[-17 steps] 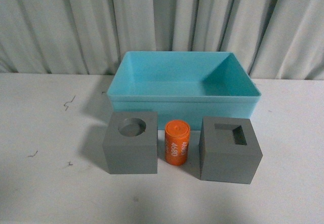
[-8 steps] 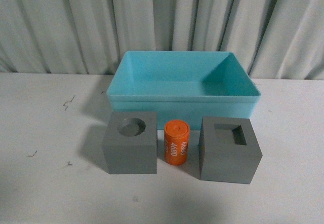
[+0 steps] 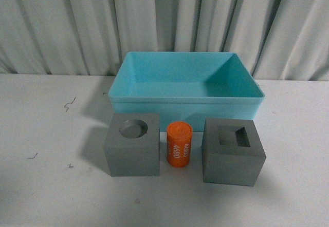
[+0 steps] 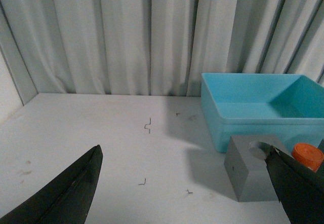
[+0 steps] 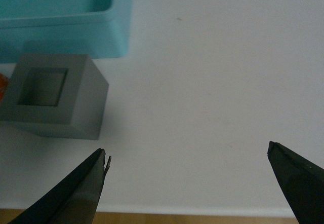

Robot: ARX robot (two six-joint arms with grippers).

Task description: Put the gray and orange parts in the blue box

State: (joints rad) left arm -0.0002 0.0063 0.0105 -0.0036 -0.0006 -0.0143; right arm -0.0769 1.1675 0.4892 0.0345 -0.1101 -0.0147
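On the white table, the gray cube with a round top hole (image 3: 132, 150), the orange cylinder with white digits (image 3: 179, 145) and the gray cube with a square hole (image 3: 233, 155) stand in a row. The blue box (image 3: 185, 99) sits empty just behind them. Neither arm shows in the front view. My left gripper (image 4: 183, 150) is open over bare table, left of the round-hole cube (image 4: 248, 176), the orange cylinder (image 4: 307, 155) and the box (image 4: 238, 127). My right gripper (image 5: 187, 149) is open and empty, to the right of the square-hole cube (image 5: 76, 117) and the box (image 5: 66, 31).
A pleated gray curtain (image 3: 164, 21) hangs behind the table. Small dark marks (image 4: 148, 125) dot the tabletop on the left. The table's front edge (image 5: 167, 215) runs close below my right gripper.
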